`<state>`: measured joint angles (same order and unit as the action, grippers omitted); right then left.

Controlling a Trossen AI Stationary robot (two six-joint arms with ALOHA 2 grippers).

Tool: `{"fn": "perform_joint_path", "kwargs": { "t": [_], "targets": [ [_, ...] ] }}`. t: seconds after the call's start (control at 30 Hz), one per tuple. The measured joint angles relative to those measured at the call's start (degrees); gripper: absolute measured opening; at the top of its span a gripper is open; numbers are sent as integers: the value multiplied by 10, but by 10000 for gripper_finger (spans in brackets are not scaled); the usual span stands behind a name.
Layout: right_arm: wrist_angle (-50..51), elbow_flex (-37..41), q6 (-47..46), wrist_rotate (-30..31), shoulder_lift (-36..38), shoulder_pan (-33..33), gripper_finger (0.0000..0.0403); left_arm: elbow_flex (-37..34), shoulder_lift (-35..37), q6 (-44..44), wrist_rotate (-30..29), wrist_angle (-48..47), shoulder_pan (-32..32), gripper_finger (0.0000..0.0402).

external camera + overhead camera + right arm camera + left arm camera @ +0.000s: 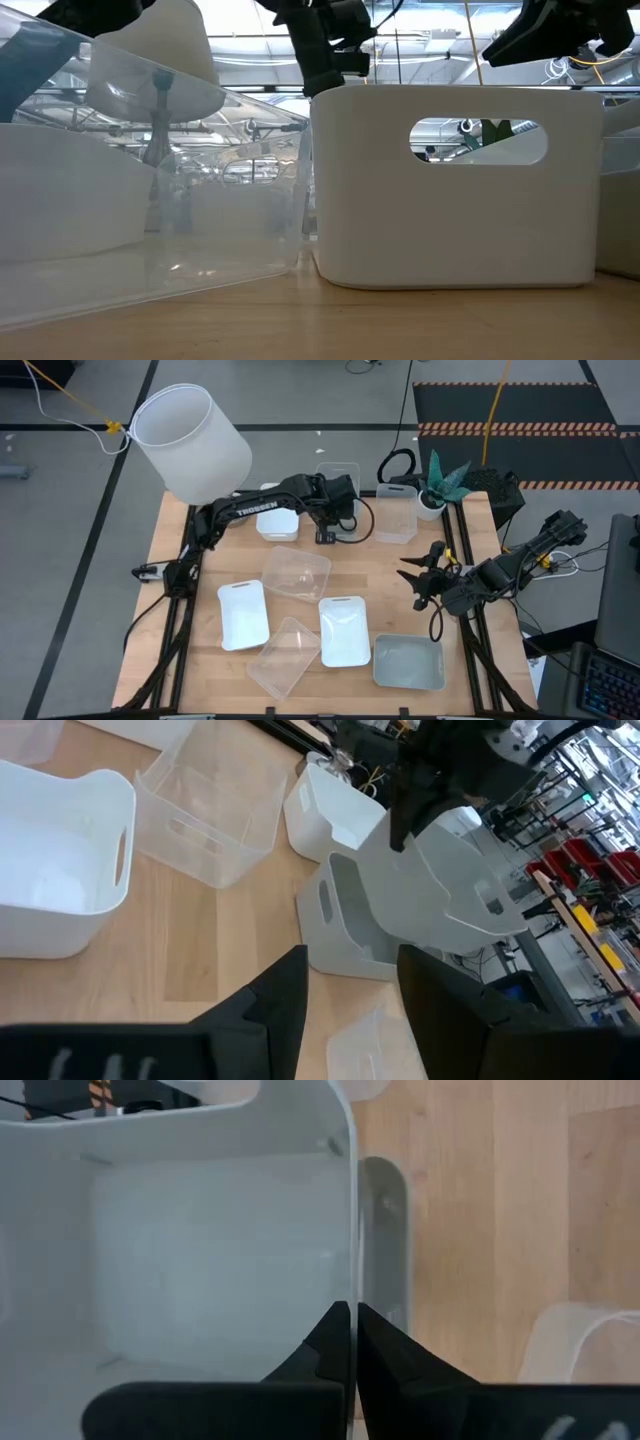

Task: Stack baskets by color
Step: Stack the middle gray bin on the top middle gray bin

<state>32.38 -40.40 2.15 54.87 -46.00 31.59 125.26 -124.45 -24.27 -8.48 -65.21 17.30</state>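
The left gripper is pinched tight on the thin wall of a grey rectangular plastic basket, lifted at the table's far side. The right gripper hangs spread, gripping nothing, at the right edge. Other baskets sit nearer.

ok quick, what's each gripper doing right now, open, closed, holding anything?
Left gripper: closed on the wall of a grey basket at the table's far side.
Right gripper: open, holding nothing, hovering over the table's right edge.
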Motion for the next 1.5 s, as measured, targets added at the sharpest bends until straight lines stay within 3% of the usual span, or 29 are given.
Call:
{"fn": "perform_joint_path", "kwargs": {
  "t": [1.37,1.5],
  "targets": [
    [2,0,-5,-12,0,0,148,-1,-42,33,-11,-7,-15,5],
    [2,0,-4,-12,0,0,148,-1,-42,32,-12,-7,-15,20]
  ]
}}
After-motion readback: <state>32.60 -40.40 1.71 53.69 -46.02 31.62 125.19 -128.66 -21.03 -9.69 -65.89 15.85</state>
